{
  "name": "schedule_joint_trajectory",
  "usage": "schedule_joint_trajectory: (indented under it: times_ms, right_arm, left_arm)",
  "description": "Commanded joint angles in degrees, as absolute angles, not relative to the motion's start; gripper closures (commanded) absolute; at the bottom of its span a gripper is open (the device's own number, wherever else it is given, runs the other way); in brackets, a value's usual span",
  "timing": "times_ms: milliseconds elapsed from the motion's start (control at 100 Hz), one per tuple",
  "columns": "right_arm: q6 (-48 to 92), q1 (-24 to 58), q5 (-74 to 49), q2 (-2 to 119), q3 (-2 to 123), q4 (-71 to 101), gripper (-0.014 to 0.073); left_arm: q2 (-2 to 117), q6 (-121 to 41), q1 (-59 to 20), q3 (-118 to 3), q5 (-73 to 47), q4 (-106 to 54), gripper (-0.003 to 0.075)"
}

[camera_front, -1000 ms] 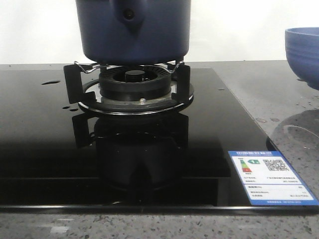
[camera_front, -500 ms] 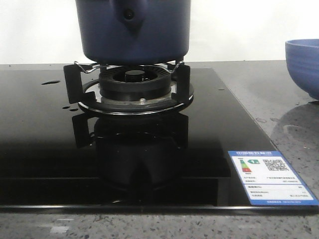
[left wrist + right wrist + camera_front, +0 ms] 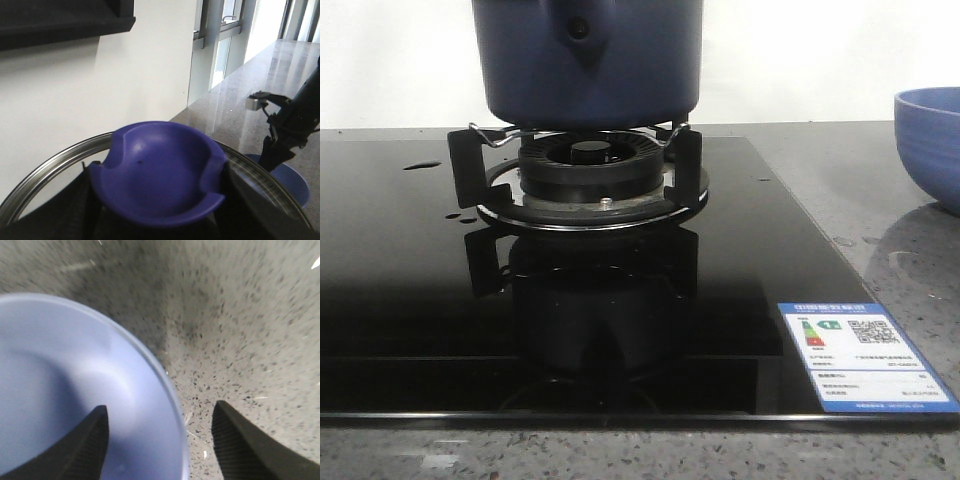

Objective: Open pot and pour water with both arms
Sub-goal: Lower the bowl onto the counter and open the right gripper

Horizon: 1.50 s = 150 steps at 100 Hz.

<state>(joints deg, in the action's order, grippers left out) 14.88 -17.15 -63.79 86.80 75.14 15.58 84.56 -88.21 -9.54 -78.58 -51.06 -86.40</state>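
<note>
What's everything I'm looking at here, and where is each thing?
pot: 1, dark navy, on the burner stand
burner: 1, black, middle of the stove top
stove top: 1, glossy black, on the counter
water drops: a few, clear, stove's left side
sticker: 1, white and blue, stove's near right corner
bowl: 1, lighter blue, counter on the right
counter: 1, grey speckled
lid: 1, steel-rimmed with blue knob, at the left gripper
right gripper: black, open, straddling the bowl's rim

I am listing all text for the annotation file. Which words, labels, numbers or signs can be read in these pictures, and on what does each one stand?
No text can be read as words.
Sticker on the front right corner of the black hob: blue header line, a coloured rating chart, a QR code and table rows, all too small and blurred to quote.
Pot, bowl and countertop: no text.
</note>
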Motion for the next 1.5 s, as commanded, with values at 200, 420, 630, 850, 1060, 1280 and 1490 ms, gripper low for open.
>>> schedule_joint_trajectory:
  times_ms: [200, 420, 630, 850, 1060, 1280, 1490]
  right_arm:
    - [14.85, -17.49, -61.39, 77.00, 81.13, 18.38, 0.0179]
    - [14.85, -17.49, -60.58, 75.62, 81.13, 18.97, 0.0179]
    - [14.85, -17.49, -60.55, 75.62, 81.13, 19.08, 0.0179]
    - [14.85, -17.49, -60.23, 75.62, 81.13, 19.22, 0.0179]
    - [14.85, -17.49, -60.14, 75.62, 81.13, 19.22, 0.0179]
    - [14.85, -17.49, -60.11, 75.62, 81.13, 19.22, 0.0179]
    - [14.85, -17.49, -60.11, 75.62, 81.13, 19.22, 0.0179]
  left_arm:
    - [88.51, -88.05, -11.39, -80.80, -53.80, -90.81, 0.0405]
    - [92.34, -88.79, -14.03, -80.80, -53.40, -90.52, 0.0405]
    - [93.73, -89.82, -14.51, -80.80, -51.95, -89.44, 0.0405]
    - [93.73, -91.09, -14.40, -80.80, -51.68, -87.80, 0.0405]
    - [93.73, -91.09, -14.27, -80.80, -52.09, -84.67, 0.0405]
    - [93.73, -91.09, -14.10, -80.80, -51.87, -84.35, 0.0405]
    - [93.73, -91.09, -12.51, -80.80, -52.33, -84.07, 0.0405]
